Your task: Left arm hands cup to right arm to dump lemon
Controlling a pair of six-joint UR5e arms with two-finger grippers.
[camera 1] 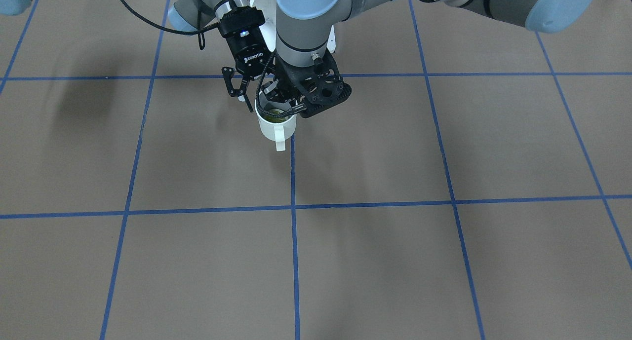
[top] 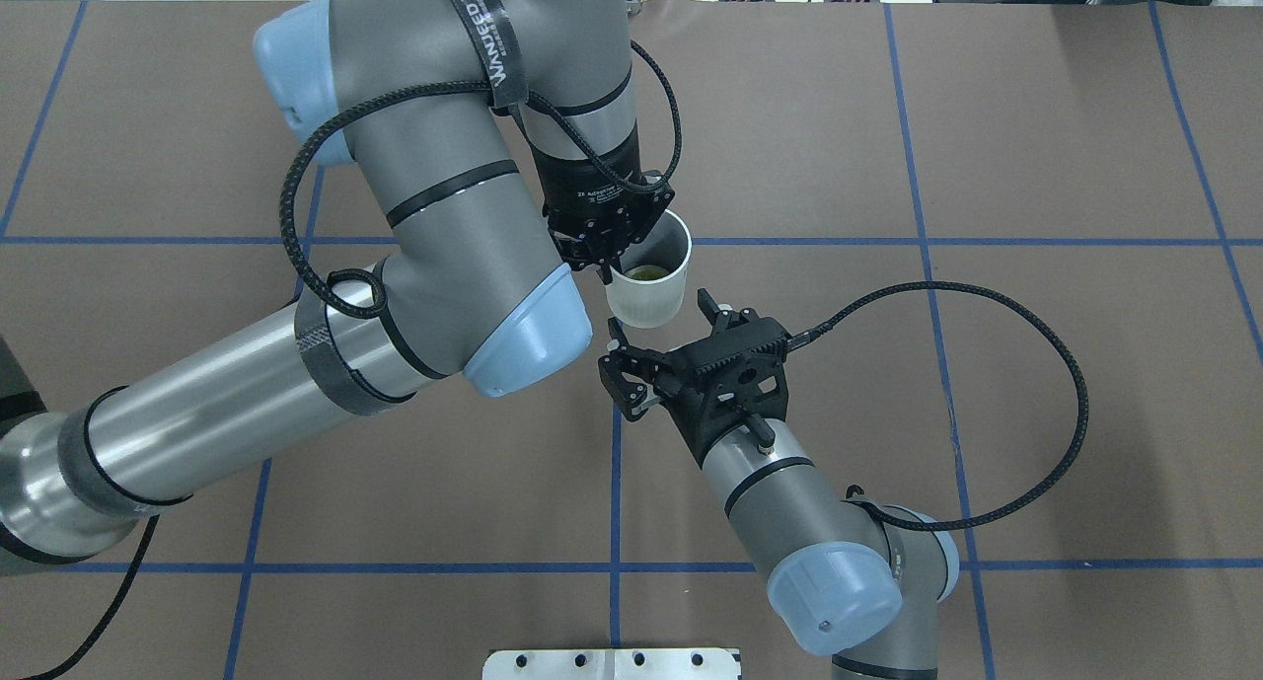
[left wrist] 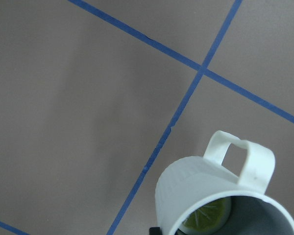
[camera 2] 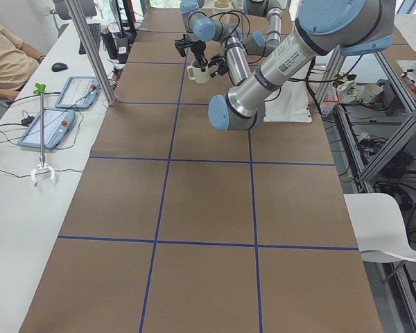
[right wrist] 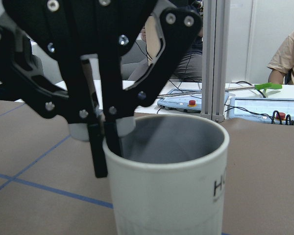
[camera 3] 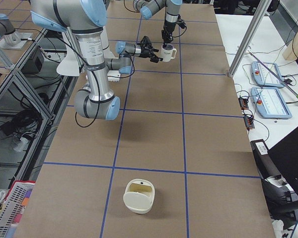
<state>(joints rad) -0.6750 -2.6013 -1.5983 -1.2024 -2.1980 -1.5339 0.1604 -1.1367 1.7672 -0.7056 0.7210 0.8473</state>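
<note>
The left hand point(top: 606, 262) is clamped on the rim of the white cup point(top: 653, 295). One finger sits inside the mouth and one outside, as the right wrist view shows close up. The cup is held upright in the air just above the middle of the overhead frame, near a crossing of blue tape lines point(top: 987, 241) on the brown desk point(top: 987, 384). In the front-facing view its handle point(camera 1: 280, 143) points toward the bottom of the frame. The lemon point(top: 646, 273), a yellow-green slice, lies in the bottom of the cup, and the left wrist view shows it at the lower right. The right hand point(top: 659, 330) is open. Its two thin fingers are spread just below the cup in the overhead frame. Whether they touch the cup's wall cannot be told. A white container point(camera 3: 139, 196) sits on the desk at the lower middle of the right side view, well apart from both hands.
</note>
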